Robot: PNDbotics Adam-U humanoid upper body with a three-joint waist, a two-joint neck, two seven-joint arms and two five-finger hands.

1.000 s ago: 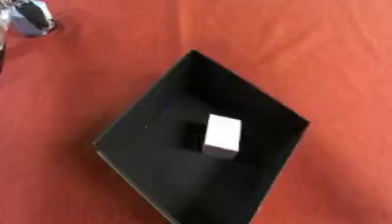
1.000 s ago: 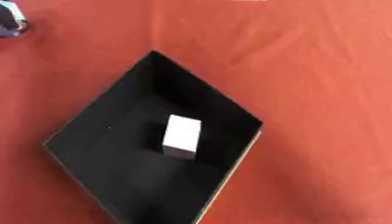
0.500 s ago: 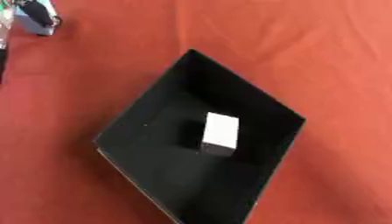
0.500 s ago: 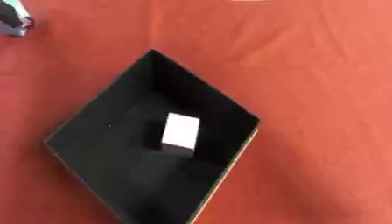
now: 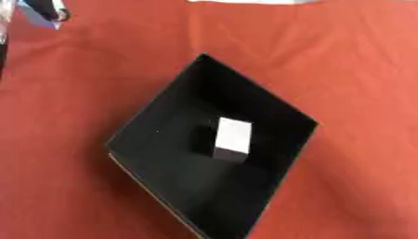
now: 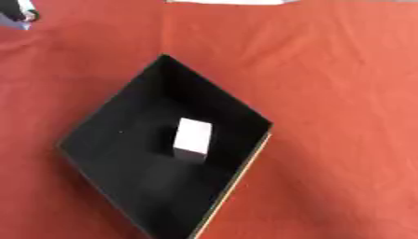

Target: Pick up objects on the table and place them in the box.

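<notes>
A black open-topped box [image 5: 163, 140] is seen from above, turned cornerwise so that it reads as a diamond on a table covered with an orange-red cloth [image 5: 343, 70]. Inside the box, near the middle of its dark floor, a small block [image 5: 233, 139] is seen – its top face is white or pale and its near side face is dark; it lies apart from all four walls, a little nearer the right-hand wall. The near corner of the box is cut off by the bottom edge in both eye views, and a thin pale rim is shown along its lower right wall in the right eye view. At the upper left corner, a small part of the robot's left hand [image 5: 45, 9] is visible – dark with a pale patch, well apart from the box; whether its fingers are straight or curled cannot be told. The right hand is shown in neither view. A pale strip [image 6: 228, 2] is seen along the far edge of the cloth
</notes>
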